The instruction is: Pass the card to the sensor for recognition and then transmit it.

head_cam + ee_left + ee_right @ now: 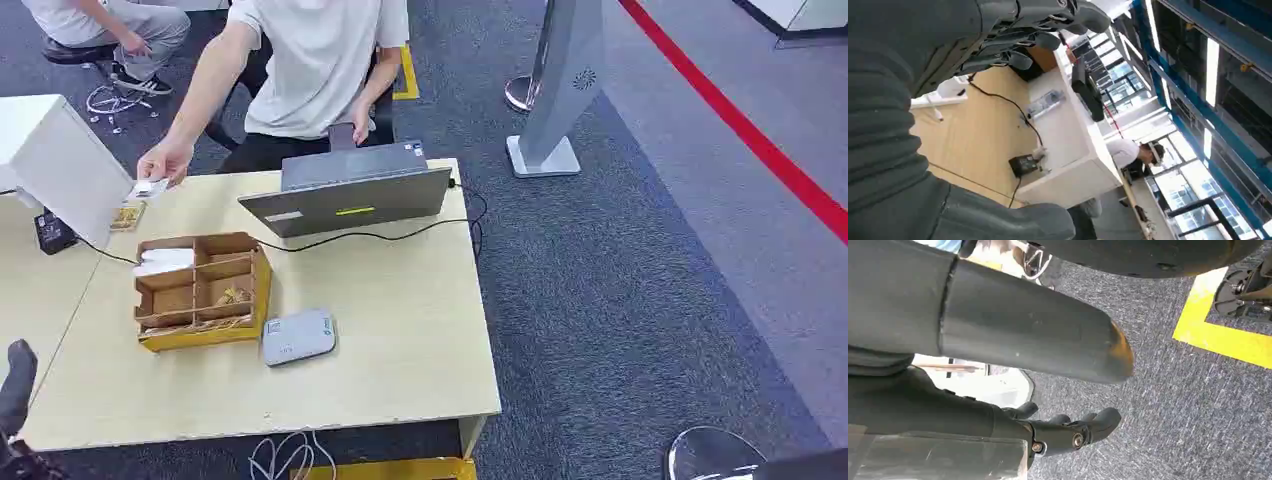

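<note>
Left hand point(1018, 35), seen from its wrist camera, hovers over the pale wooden surface point(380, 330) with dark fingers curled loosely and nothing between them; in the head view only a dark tip of it shows at the lower left edge of the frame. Right hand point(1068, 432) hangs low above the grey carpeted floor point(1173, 405), its dark fingers extended and holding nothing.

The small white card point(148, 188) lies in the upper left of the head frame, pinched in the outstretched hand point(165, 160) of a seated person in a white shirt point(320, 60), above the far left corner of the surface and just beside a white box-shaped unit point(60, 160). The flat grey rounded sensor pad point(298, 336) sits below and left of centre frame, touching the front corner of a brown cardboard compartment tray with a yellow base point(200, 290). A grey open laptop point(350, 195) with a black cable stands behind.

Risks, as judged: both robot hands are well apart from the card, so a long reach by the left arm could brush the tray or the white unit; a thin card taken from fingers may slip at handover; and the tray's closeness to the pad may obstruct a flat presentation.
</note>
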{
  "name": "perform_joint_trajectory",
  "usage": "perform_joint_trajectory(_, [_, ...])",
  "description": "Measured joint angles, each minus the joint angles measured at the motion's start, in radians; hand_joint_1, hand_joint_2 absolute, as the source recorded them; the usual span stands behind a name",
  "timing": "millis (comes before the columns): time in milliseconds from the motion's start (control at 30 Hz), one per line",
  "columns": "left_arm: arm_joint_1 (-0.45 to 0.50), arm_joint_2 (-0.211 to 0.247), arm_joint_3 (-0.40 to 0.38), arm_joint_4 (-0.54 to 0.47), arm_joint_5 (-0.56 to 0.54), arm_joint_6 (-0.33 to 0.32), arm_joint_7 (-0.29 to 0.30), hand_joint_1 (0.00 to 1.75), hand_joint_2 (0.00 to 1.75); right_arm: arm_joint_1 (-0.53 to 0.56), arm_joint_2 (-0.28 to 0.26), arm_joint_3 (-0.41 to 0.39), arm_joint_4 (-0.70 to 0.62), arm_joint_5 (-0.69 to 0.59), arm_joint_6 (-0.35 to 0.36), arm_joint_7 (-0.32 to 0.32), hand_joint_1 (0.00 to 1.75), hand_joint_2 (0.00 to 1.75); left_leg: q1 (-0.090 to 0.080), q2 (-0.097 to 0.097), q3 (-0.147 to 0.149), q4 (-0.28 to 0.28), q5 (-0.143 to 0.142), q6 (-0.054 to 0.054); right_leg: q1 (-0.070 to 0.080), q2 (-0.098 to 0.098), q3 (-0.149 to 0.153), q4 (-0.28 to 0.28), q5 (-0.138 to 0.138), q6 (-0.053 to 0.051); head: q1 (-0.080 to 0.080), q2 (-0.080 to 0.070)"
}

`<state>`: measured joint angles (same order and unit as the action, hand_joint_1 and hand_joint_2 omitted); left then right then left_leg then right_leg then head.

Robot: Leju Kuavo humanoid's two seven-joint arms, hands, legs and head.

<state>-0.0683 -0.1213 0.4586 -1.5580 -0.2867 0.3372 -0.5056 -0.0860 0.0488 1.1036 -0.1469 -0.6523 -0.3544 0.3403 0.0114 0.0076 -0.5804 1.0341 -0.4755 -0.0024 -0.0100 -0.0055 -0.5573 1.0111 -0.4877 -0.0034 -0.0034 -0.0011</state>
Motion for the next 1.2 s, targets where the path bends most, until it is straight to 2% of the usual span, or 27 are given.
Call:
perform_joint_trajectory(333, [-0.179, 0.087, -0.134, 0.141, -0.222, 0.007, 0.118, 0.0, 1.75, -0.003, -0.001, 0.044, 0.005, -0.001, 0.016, -0.01, 0.0, 0.0, 0.0, 0.0, 0.0, 0.0, 0.001, 0.0, 0.0, 0.001, -0.001, 0.0, 0.001, 0.0, 0.0, 0.0])
perform_joint_trajectory(833, [-0.447, 0.211, -0.295, 0.452, -0.533, -0.026, 0.31, 0.0, 1.75, -0.012, -0.008, 0.106, 0.011, -0.002, 0.039, -0.019, 0.0, 0.0, 0.0, 0.001, -0.001, 0.0, 0.002, -0.001, 0.0, 0.002, -0.001, 0.0, 0.002, 0.0, 0.0, 0.0])
perform_joint_trajectory(867, [-0.464, 0.22, -0.306, 0.472, -0.553, -0.028, 0.321, 1.75, 1.75, -0.013, -0.009, 0.11, 0.011, -0.002, 0.04, -0.02, 0.0, 0.0, 0.0, 0.001, -0.001, 0.0, 0.002, -0.001, 0.0, 0.002, -0.001, 0.0, 0.002, 0.0, 0.0, 0.0])
perform_joint_trajectory(1200, [-0.63, 0.294, -0.395, 0.677, -0.757, -0.042, 0.444, 1.75, 1.75, -0.018, -0.016, 0.159, 0.016, -0.004, 0.052, -0.027, 0.0, 0.0, 0.0, 0.001, -0.001, 0.0, 0.003, -0.001, 0.0, 0.002, -0.002, 0.001, 0.002, 0.0, 0.0, 0.0])
